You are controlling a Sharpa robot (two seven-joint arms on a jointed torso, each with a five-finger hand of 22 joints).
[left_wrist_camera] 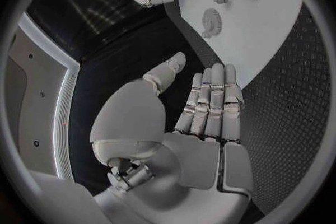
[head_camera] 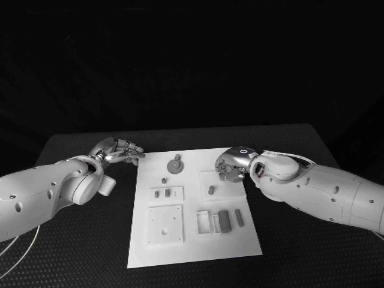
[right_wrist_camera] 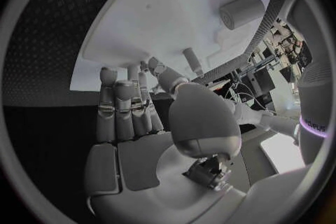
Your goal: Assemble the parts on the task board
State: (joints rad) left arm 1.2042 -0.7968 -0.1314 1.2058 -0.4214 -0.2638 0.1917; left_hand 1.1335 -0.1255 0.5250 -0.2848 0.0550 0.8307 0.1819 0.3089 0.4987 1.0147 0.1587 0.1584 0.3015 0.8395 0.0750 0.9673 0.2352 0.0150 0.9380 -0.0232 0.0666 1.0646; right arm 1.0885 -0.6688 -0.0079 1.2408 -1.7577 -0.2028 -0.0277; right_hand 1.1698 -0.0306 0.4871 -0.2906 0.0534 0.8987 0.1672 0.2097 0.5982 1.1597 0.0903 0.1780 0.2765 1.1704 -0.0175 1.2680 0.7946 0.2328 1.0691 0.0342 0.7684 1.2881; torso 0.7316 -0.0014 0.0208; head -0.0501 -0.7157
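1. Right hand point(head_camera: 232, 164): over the task board's point(head_camera: 194, 246) far edge, fingers apart, holding nothing.
2. Left hand point(head_camera: 119, 150): off beside the board, fingers straight, holding nothing.
3. Just under the right hand: small peg point(head_camera: 211, 189). Easy to knock over.
4. Between both hands: round part point(head_camera: 174, 164). Could slide away if bumped.
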